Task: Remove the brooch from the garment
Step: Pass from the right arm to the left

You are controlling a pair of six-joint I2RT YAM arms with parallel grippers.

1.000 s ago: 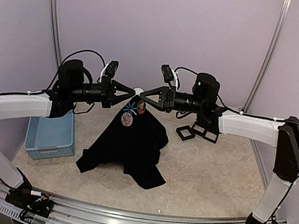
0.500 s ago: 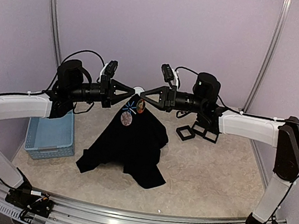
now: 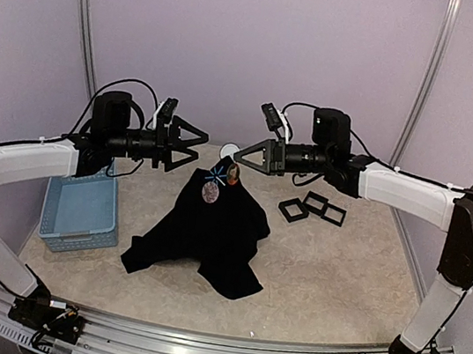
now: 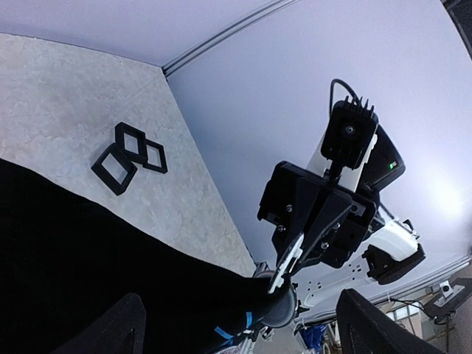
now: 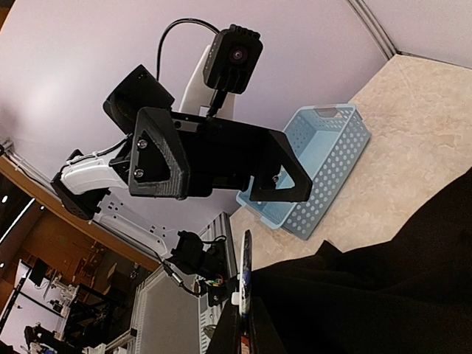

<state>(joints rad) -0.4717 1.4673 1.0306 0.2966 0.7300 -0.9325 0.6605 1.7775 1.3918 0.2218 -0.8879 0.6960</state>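
1. Grips peak of garment (image 3: pixel 210 235) with right end effector (image 3: pixel 242 154), jaws pinched shut, peak raised above bench (image 3: pixel 338 272).
2. Holds left end effector (image 3: pixel 195 146) wide open, empty, left of peak.
3. Shows brooch (image 3: pixel 210 193) pinned just below peak, down-right of the free left end effector.

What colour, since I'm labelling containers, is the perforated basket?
Light blue. The basket shows best in the right wrist view.

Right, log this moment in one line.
left gripper jaws open, off garment | right gripper jaws shut on garment neck | brooch pinned on
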